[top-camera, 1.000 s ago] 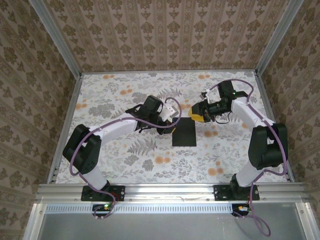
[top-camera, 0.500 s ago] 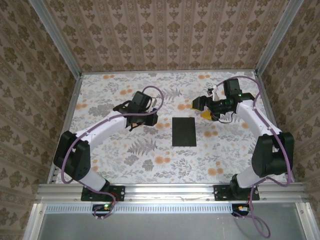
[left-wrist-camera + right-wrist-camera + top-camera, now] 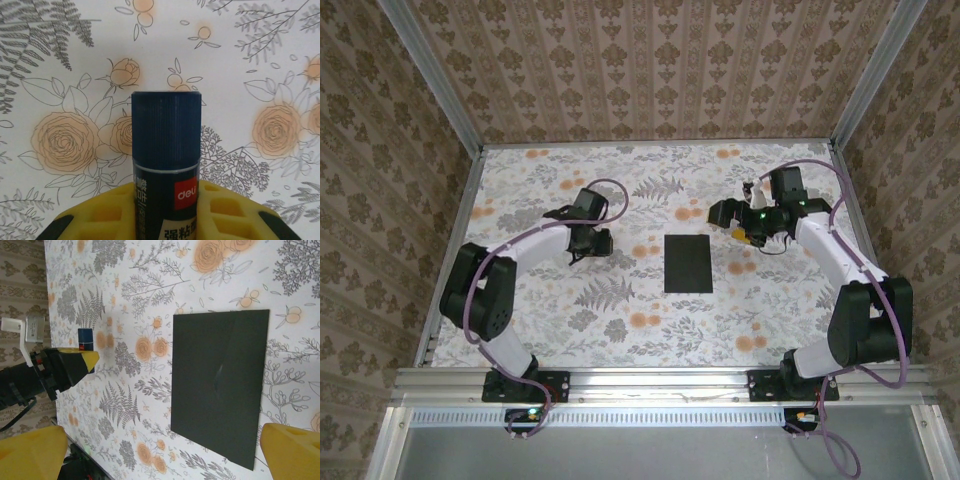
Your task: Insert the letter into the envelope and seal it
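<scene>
Left claw (image 3: pixel 166 212): closed narrowly on a glue stick (image 3: pixel 166 135). Its yellow fingers (image 3: pixel 112 216) press on either side of the tube. The dark blue cap projects past the fingertips.
Right claw (image 3: pixel 162 442): jaws spread wide, one yellow finger in each lower corner of its wrist view. It holds nothing and touches nothing.
Envelope (image 3: pixel 688 263): black, lying flat on the table (image 3: pixel 620 330) near centre. A faint diagonal fold line shows on its upper face. Whether it is sealed cannot be told.
Bearings, top view: the envelope lies at about 4 o'clock from the left claw and 7 o'clock from the right claw, apart from both.
Obstructions: only floral table cover lies between each claw and the envelope.
Surroundings: patterned walls (image 3: pixel 660 70) at 9, 12 and 3 o'clock; a metal rail (image 3: pixel 660 380) carrying the arm bases at 6 o'clock.
</scene>
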You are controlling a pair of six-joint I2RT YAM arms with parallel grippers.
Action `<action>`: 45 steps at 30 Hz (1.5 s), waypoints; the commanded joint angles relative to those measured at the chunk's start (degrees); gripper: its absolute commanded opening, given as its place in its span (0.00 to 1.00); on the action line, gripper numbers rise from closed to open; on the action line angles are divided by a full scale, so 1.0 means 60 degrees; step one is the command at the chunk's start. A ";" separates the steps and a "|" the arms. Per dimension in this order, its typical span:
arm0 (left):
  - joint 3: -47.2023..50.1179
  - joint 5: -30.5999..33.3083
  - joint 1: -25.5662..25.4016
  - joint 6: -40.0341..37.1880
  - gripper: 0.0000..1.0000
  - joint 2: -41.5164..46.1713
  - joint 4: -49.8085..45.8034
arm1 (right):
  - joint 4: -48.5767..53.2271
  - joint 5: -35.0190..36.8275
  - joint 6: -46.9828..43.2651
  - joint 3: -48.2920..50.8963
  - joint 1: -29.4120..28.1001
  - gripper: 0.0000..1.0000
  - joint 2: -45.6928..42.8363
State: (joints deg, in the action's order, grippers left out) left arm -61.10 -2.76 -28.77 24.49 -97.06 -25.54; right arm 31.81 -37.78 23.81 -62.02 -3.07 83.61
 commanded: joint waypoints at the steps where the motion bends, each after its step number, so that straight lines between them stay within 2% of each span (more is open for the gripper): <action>1: 0.0075 -0.0100 0.0116 0.0262 0.00 -0.0354 0.0331 | -0.0120 0.0129 -0.0058 0.0189 0.0136 1.00 -0.0269; 3: 0.0116 -0.0186 0.0109 0.0332 0.00 -0.0469 0.0511 | -0.0122 0.0065 -0.0083 0.0242 0.0178 1.00 -0.0271; 16: -0.0161 -0.0273 0.0137 0.0473 0.24 -0.1022 0.0331 | -0.0438 -0.0060 -0.0058 0.0462 0.0407 1.00 -0.0285; 19: -0.0189 -0.0230 0.0137 0.0489 0.37 -0.0985 0.0249 | -0.0440 -0.0069 -0.0057 0.0458 0.0415 1.00 -0.0312; 28: -0.0348 -0.0127 0.0130 0.0388 0.51 -0.0780 0.0039 | -0.0468 -0.0032 -0.0041 0.0493 0.0472 1.00 -0.0428; 36: -0.0687 -0.0079 0.0137 -0.0069 0.80 -0.0390 -0.0087 | -0.0448 0.0271 0.0056 0.0407 0.0512 1.00 -0.0488; 41: -0.0999 -0.0241 0.0159 -0.0386 0.90 -0.0070 -0.0140 | -0.0527 0.0365 0.0151 0.0286 0.0526 1.00 -0.0486; 45: -0.1023 -0.0477 0.0233 -0.0572 0.95 0.0357 0.0180 | -0.0497 0.0964 0.0191 0.0285 0.0541 1.00 -0.0574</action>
State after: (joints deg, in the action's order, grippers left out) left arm -65.93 -4.23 -28.27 23.22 -98.28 -24.80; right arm 29.71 -35.40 24.40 -59.72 -0.25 82.15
